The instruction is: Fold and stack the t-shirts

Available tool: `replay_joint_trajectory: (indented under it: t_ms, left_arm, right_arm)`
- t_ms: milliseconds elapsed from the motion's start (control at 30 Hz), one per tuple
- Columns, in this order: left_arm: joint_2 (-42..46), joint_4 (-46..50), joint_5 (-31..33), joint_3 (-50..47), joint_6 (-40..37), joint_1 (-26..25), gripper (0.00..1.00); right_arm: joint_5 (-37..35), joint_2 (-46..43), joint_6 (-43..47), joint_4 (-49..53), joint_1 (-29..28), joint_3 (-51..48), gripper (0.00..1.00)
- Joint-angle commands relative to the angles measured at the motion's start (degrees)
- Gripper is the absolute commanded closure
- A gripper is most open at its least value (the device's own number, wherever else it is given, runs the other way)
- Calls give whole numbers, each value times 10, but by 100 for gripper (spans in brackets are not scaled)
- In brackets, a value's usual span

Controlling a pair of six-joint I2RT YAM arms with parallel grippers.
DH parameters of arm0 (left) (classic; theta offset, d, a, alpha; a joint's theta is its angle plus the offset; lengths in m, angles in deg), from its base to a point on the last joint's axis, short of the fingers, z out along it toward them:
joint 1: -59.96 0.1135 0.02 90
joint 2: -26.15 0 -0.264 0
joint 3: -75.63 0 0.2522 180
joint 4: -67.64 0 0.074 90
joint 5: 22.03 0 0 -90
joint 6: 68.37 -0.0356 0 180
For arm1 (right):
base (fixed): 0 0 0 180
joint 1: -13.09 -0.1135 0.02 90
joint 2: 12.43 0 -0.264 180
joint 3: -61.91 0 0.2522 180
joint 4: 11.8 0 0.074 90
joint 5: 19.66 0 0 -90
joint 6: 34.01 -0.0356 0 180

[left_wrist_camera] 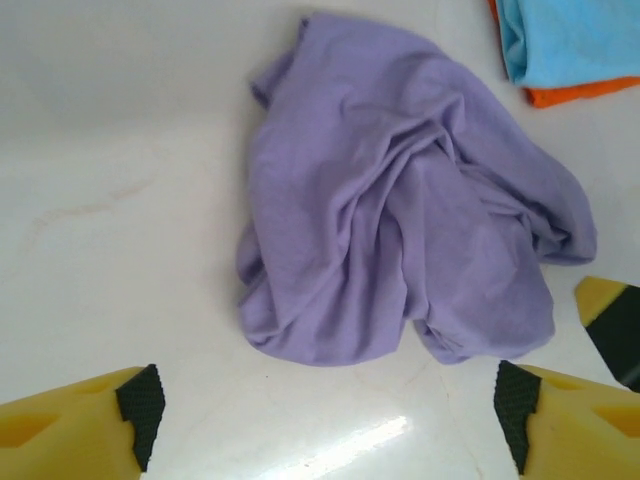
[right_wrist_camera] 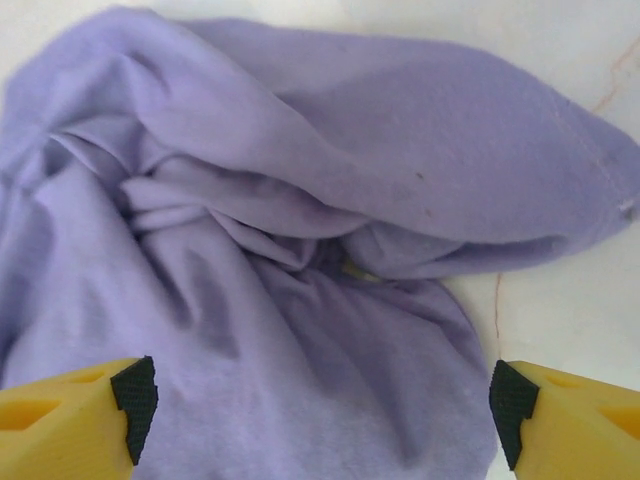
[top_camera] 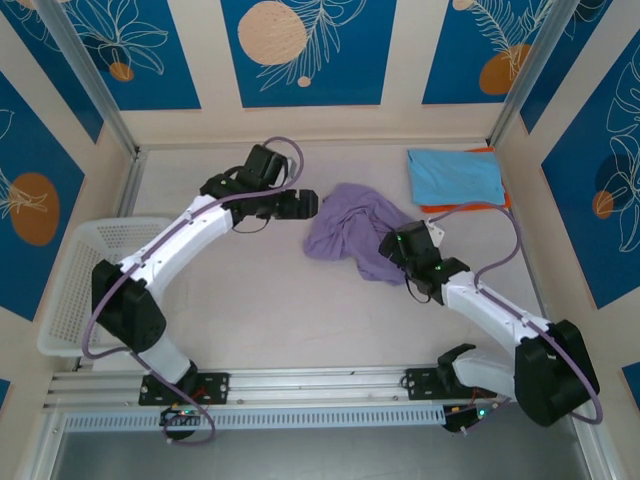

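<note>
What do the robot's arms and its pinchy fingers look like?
The left arm and right arm are white tubes with chunky black joints. A purple cable loops along each one. The fingers are yellow wedges with black ridged pads on the inside.

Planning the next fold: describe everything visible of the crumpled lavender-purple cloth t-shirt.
The lavender-purple cloth t-shirt is soft knit, unfolded, bunched into a wrinkled heap. It lies mid-table on the pale tabletop, apart from the folded light blue t-shirt atop the orange t-shirt at the far right. The open right hand is over its near right edge; the open left hand sits just left of it, not touching.
</note>
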Motion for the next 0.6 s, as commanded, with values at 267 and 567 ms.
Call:
replay_joint_trajectory:
  t_ms: [267, 567]
  left_arm:
    - [-171, -180, -199, -93, 25, 1, 28]
    - [-206, -244, -230, -96, 44, -3, 72]
  right_arm:
    - [33, 7, -89, 126, 17, 44, 15]
    - [163, -9, -85, 123, 9, -19, 21]
